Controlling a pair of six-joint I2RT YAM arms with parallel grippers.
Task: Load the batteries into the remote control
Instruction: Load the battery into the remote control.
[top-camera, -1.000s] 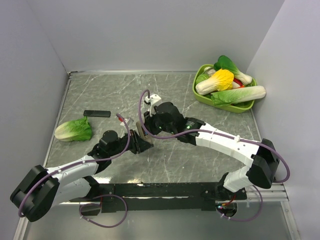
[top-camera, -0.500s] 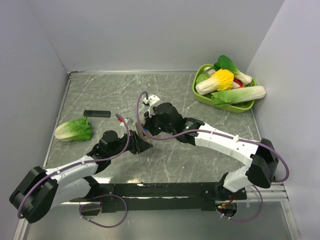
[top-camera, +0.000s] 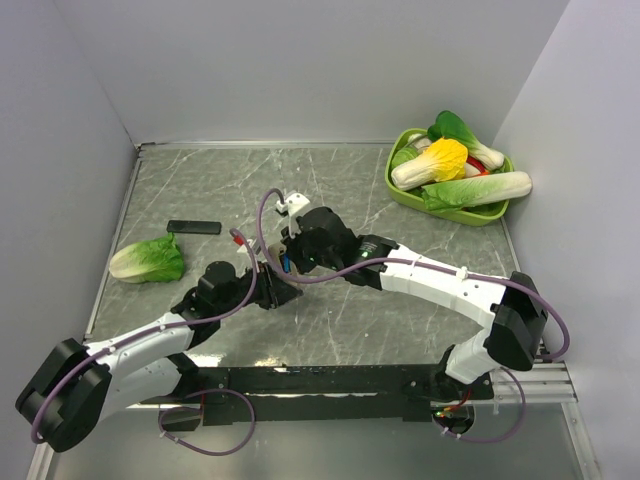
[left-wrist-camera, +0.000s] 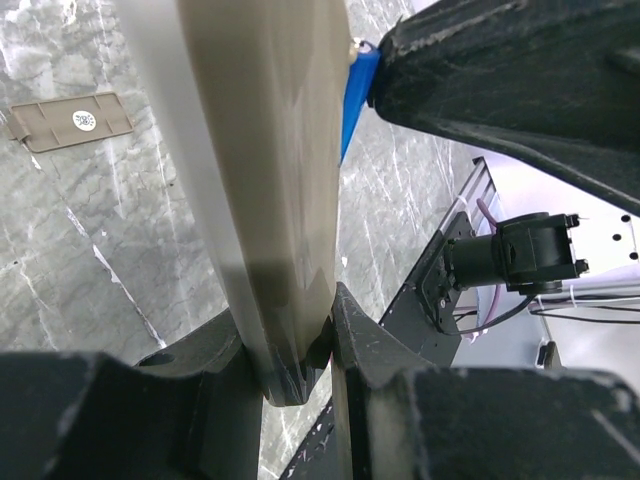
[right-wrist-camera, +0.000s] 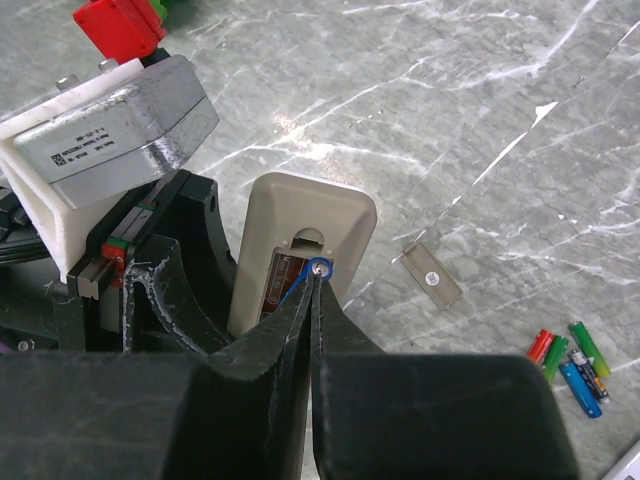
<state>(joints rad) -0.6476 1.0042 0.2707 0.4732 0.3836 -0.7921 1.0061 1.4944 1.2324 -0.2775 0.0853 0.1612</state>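
The remote control (right-wrist-camera: 318, 215) is being clamped at one end by the left gripper (left-wrist-camera: 290, 362), above the table (right-wrist-camera: 500, 120) near its middle. Its grey-beige back is being presented to the right arm. A blue-wrapped battery (right-wrist-camera: 318, 267) is being pressed by the closed fingertips of the right gripper (right-wrist-camera: 315, 282), right at the open compartment (right-wrist-camera: 283, 275) in that back. In the left wrist view, the battery's long axis is lying nearly along the remote's long axis, slightly tilted. Seating is judged to depend on that tilt being taken out, and the right arm is the one placed for it. The spare batteries (right-wrist-camera: 568, 362) and the cover (right-wrist-camera: 433, 277) are lying on the table, well apart from the remote.
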